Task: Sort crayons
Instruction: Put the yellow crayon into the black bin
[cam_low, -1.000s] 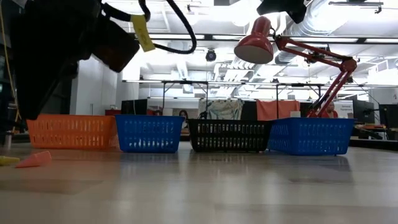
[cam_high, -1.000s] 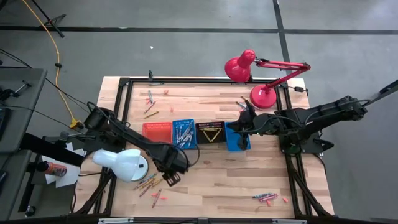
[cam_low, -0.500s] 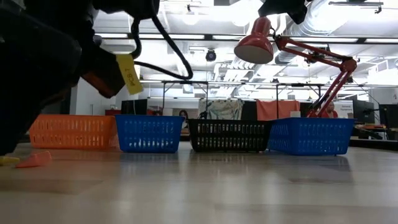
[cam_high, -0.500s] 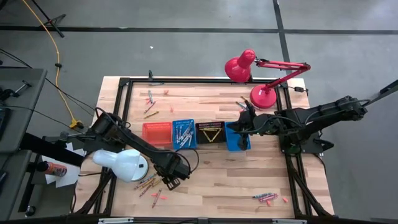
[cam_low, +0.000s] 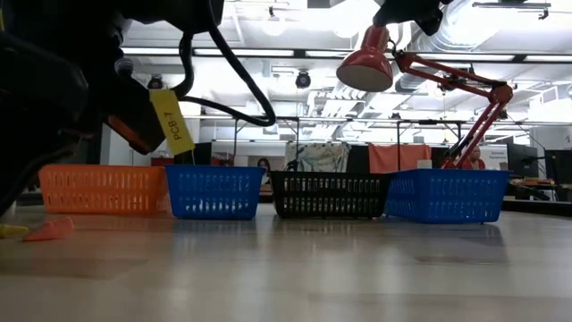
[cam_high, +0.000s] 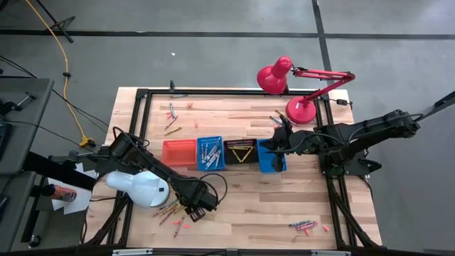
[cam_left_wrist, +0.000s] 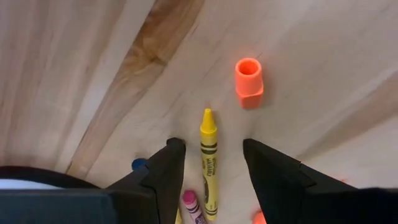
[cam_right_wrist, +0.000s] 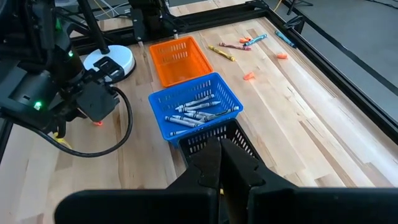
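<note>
The step in hand looks like a pick: the left gripper (cam_left_wrist: 209,163) hangs over the loose pile of crayons at the near-left part of the pale wooden plank table (cam_high: 242,203), its two dark fingers spread wide with a yellow crayon between the pads. In the left wrist view a thin yellow paper-wrapped crayon (cam_left_wrist: 209,162) lies on the wood directly in the gap between the jaws, its pointed tip reaching out past the fingertips and its body running back between them, closer to neither finger by much. A short orange crayon stub with a hollow end (cam_left_wrist: 249,82) lies beyond the fingertips and a little toward one side, well clear of the gap; the tip of a pink crayon (cam_left_wrist: 191,205) sits back near the palm, just beside the yellow one, and a small blue piece (cam_left_wrist: 139,165) shows outside one finger. The next move, as I judge it, calls for closing the pads on the yellow stick without also catching the pink neighbour, since the two lie nearly touching. After that the crayon would need carrying to one of the small mesh baskets, likely the black mesh basket (cam_high: 241,152) where yellow sticks already lie. The right gripper (cam_right_wrist: 221,162) waits with its fingers pressed together above that row of baskets, holding nothing.
</note>
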Available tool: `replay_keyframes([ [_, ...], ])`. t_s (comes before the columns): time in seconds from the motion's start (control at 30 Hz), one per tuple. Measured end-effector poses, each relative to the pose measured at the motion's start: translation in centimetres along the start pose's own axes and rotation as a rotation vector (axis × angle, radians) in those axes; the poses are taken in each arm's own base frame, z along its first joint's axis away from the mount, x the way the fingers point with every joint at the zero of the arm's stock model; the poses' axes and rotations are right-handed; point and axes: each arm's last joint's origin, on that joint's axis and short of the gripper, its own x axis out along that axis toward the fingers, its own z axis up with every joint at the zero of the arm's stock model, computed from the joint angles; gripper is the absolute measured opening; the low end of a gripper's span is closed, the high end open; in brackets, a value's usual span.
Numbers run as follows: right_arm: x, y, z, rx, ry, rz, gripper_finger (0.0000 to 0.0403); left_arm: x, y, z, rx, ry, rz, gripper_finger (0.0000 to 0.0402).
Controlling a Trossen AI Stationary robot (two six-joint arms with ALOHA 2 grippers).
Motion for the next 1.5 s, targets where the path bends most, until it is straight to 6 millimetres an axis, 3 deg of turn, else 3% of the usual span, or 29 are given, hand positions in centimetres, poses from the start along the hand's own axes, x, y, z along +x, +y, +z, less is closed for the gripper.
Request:
replay_keyframes([
  [0.13, 0.0, 0.0, 0.0, 0.0, 0.001, -0.001, 0.0, 0.1, -0.1, 0.0, 0.006, -0.003, -0.005, 0.0125],
  [0.37, 0.0, 0.0, -0.1, -0.002, 0.005, -0.003, 0.0, 0.1, -0.1, 0.1, 0.039, -0.016, -0.005, 0.0012],
  [1.13, 0.0, 0.0, -0.1, -0.002, 0.005, -0.003, 0.0, -0.2, 0.1, 0.0, 0.09, -0.027, 0.014, 0.0001],
  [1.5, 0.0, 0.0, -0.1, -0.003, 0.006, -0.004, 0.0, -3.8, 1.6, -0.3, 0.085, -0.115, -0.017, 0.0001],
])
